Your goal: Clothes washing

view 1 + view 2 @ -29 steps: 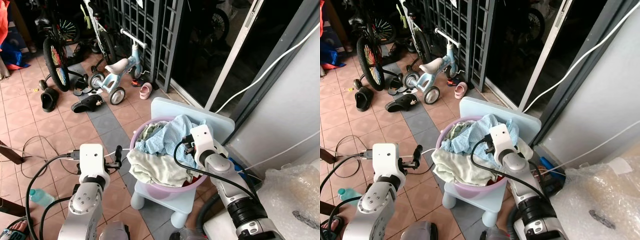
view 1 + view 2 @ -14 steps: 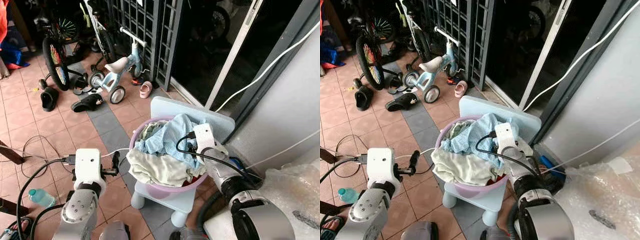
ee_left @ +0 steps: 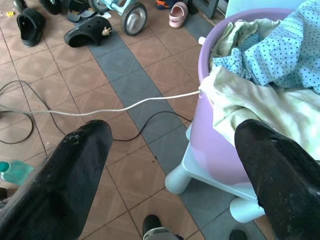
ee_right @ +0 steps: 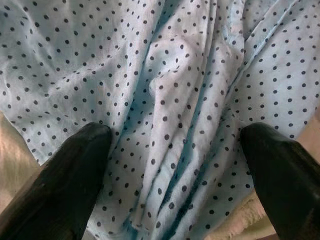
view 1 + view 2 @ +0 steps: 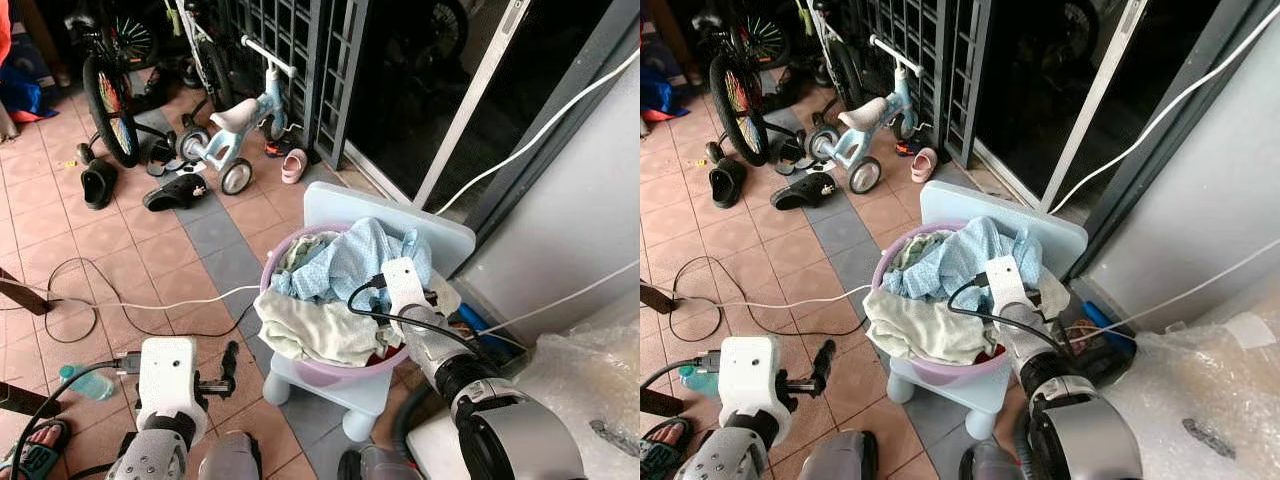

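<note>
A purple laundry basket (image 5: 283,262) stands on a pale blue stool (image 5: 400,222), heaped with clothes. A blue cloth with dark dots (image 5: 350,262) lies on top, and a cream towel (image 5: 310,330) hangs over the near rim. My right gripper (image 4: 175,165) is open right over the dotted cloth (image 4: 170,90), one finger on each side of its folds; its white wrist housing (image 5: 402,283) sits at the basket's right side. My left gripper (image 3: 170,165) is open and empty, high over the tiled floor to the left of the basket (image 3: 207,145).
A white cable (image 5: 170,300) and a black cable (image 5: 60,300) cross the floor tiles left of the stool. A bottle (image 5: 78,378) lies near my left arm. A child's trike (image 5: 235,130), a bicycle (image 5: 108,105) and shoes (image 5: 175,195) stand further back. Bubble wrap (image 5: 590,390) is at the right.
My left arm has drawn back from the basket. My right gripper has sunk a little onto the clothes. The camera view has shifted slightly.
</note>
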